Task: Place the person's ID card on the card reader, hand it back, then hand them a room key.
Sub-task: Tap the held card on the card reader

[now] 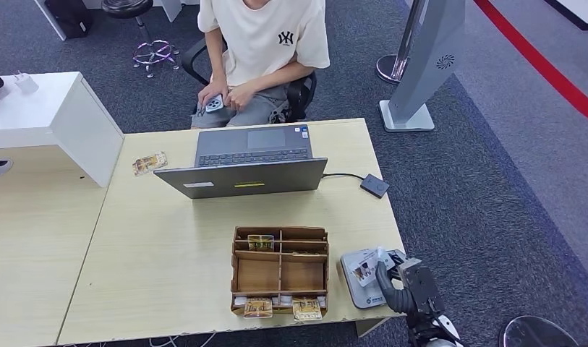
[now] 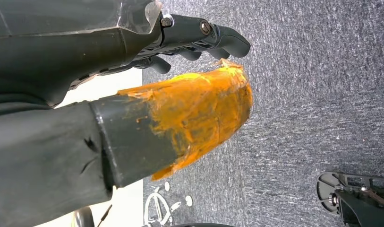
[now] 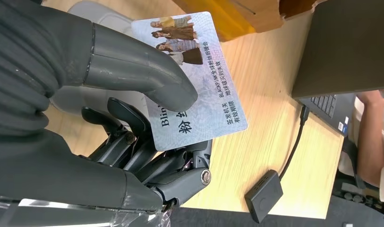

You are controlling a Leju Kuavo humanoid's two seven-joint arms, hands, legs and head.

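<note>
A: Pale wood tabletop point(image 1: 168, 238), and the right robot hand point(image 1: 398, 283) sits at its near right corner. What does it hold?

B: The ID card point(image 3: 194, 80), pinched between its thumb point(image 3: 147, 71) and the darker fingers point(image 3: 133, 137) beneath, just over the grey card reader point(image 1: 359, 285).

A: And the left robot hand point(image 2: 199, 40)?

B: It hangs over the carpet, fingers loosely apart, holding nothing.

A: Where are the room keys?

B: Cards stand in the wooden organizer point(image 1: 280, 269), just left of the reader. Beyond it is the laptop point(image 1: 244, 163), and the person point(image 1: 262, 50) sits at the far side, holding a phone point(image 1: 214, 103).
</note>
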